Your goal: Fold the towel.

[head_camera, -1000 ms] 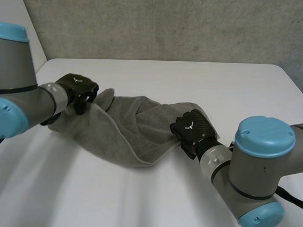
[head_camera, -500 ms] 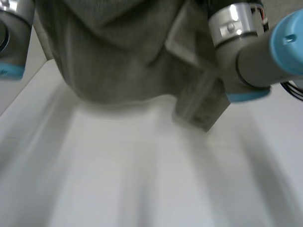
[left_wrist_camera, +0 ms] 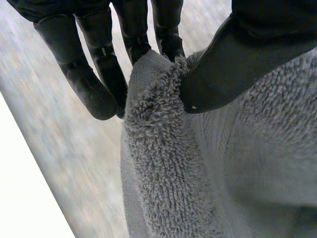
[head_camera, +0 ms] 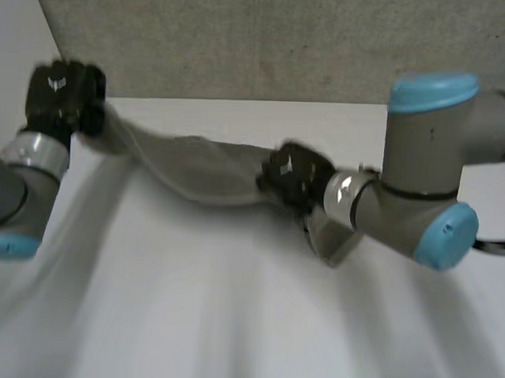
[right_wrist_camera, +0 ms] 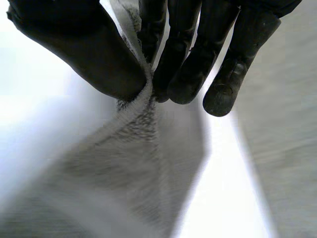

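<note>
The grey towel [head_camera: 191, 166] hangs stretched between my two hands above the white table [head_camera: 231, 321], sagging in the middle. My left hand [head_camera: 61, 95] is raised at the far left and pinches one end of the towel [left_wrist_camera: 163, 148] between thumb and fingers [left_wrist_camera: 94, 74]. Lower down at the middle right, my right hand [head_camera: 290, 174] pinches the other end. In the right wrist view the towel edge [right_wrist_camera: 141, 106] is squeezed between the thumb and fingers [right_wrist_camera: 183, 59], and the cloth trails away below the palm.
A grey wall [head_camera: 266, 40] runs behind the table's far edge. A loose towel corner [head_camera: 330, 237] dangles under my right forearm. The right arm's elbow [head_camera: 427, 187] stands over the table's right side.
Both hands have lifted the towel off the table and pulled it apart. The left hand rose to the far left; the right hand stays lower at the middle right.
</note>
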You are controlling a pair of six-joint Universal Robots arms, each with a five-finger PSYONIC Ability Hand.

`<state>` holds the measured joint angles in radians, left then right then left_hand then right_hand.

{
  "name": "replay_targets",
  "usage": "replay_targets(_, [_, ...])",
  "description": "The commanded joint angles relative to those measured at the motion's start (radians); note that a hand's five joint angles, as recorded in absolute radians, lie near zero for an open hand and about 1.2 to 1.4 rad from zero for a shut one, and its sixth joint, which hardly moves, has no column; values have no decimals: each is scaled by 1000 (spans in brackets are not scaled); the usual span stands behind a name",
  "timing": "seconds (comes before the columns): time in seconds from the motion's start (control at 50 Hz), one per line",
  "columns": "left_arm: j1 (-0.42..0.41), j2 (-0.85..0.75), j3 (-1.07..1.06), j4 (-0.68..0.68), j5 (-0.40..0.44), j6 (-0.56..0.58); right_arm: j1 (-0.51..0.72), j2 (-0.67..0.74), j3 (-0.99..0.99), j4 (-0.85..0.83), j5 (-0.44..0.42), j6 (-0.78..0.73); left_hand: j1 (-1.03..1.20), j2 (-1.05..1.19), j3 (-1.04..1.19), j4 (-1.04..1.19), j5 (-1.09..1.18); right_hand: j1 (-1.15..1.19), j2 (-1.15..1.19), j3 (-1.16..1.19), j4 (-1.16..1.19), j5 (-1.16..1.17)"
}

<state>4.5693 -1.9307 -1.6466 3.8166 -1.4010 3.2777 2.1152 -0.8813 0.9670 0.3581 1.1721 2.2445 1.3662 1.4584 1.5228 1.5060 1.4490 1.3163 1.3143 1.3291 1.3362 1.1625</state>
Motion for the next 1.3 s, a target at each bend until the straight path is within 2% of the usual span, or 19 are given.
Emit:
replay_targets(0.02, [28, 67, -182, 3, 20, 2, 2, -1, 142, 15, 21, 30, 30, -62, -127, -110, -227, 80, 82, 67, 60, 59])
replay_targets(0.12, [28, 84, -214, 8, 16, -9, -4, -13, 219, -100, 75, 199, 30, -62, -127, -110, -227, 80, 82, 67, 60, 59])
replay_targets(0.26, [30, 85, -217, 14, 13, -10, -20, -65, 333, -214, 118, 283, 30, -62, -127, -110, -227, 80, 82, 67, 60, 59])
replay_targets(0.28, [31, 87, -217, 14, 11, -12, -27, -83, 373, -253, 119, 305, 30, -62, -127, -110, -227, -44, -42, -57, -64, -65])
replay_targets(0.3, [31, 88, -217, 14, 11, -12, -27, -84, 374, -254, 119, 305, 30, -62, -127, -110, -227, -45, -43, -58, -65, -66])
replay_targets(0.32, [31, 88, -217, 14, 11, -12, -29, -103, 413, -296, 121, 329, 30, -62, -127, -110, -227, -243, -241, -256, -263, -264])
replay_targets(0.34, [33, 91, -219, 14, 10, -13, -29, -104, 414, -297, 121, 330, 30, -62, -127, -110, -227, -245, -243, -258, -265, -266])
replay_targets(0.38, [36, 97, -225, 14, 10, -15, -34, -145, 472, -355, 141, 375, 30, -62, -127, -110, -227, -733, -731, -745, -753, -753])
replay_targets(0.4, [40, 104, -236, 15, 11, -18, -34, -145, 472, -355, 141, 376, 30, -62, -127, -110, -227, -735, -733, -748, -755, -756])
replay_targets(0.44, [46, 107, -240, 15, 11, -26, -35, -188, 510, -361, 171, 415, 30, -62, -127, -110, -227, -1028, -1026, -1041, -1048, -1048])
replay_targets(0.56, [65, 116, -251, 14, 14, -67, -80, -303, 601, -375, 195, 440, 30, -62, -127, -110, -227, -1093, -1091, -1106, -1113, -1114])
replay_targets(0.6, [72, 117, -251, 14, 14, -76, -139, -375, 665, -396, 182, 438, 30, -62, -127, -110, -227, -1120, -1118, -1133, -1140, -1141])
replay_targets(0.66, [92, 119, -249, 14, 14, -90, -161, -395, 700, -410, 170, 435, 30, -62, -127, -110, -227, -1096, -1094, -1109, -1116, -1117])
replay_targets(0.7, [100, 121, -249, 14, 14, -95, -191, -407, 772, -455, 124, 422, 30, -62, -127, -110, -227, -1061, -1059, -1074, -1081, -1082])
replay_targets(0.78, [106, 119, -251, 14, 16, -112, -224, -406, 835, -527, 63, 391, 30, -62, -127, -110, -227, -1029, -1027, -1042, -1049, -1049])
replay_targets(0.82, [106, 119, -252, 14, 17, -112, -257, -397, 872, -599, 32, 328, 30, -62, -127, -110, -227, -1023, -1021, -1036, -1043, -1044])
replay_targets(1.04, [100, 117, -263, 14, 20, -112, -270, -274, 860, -601, 35, 189, 30, -62, -127, -110, -227, -979, -977, -992, -999, -1000])
replay_targets(1.3, [100, 107, -265, 15, 22, -110, -262, -199, 837, -631, 31, 184, 30, -62, -127, -110, -227, -888, -886, -901, -908, -909])
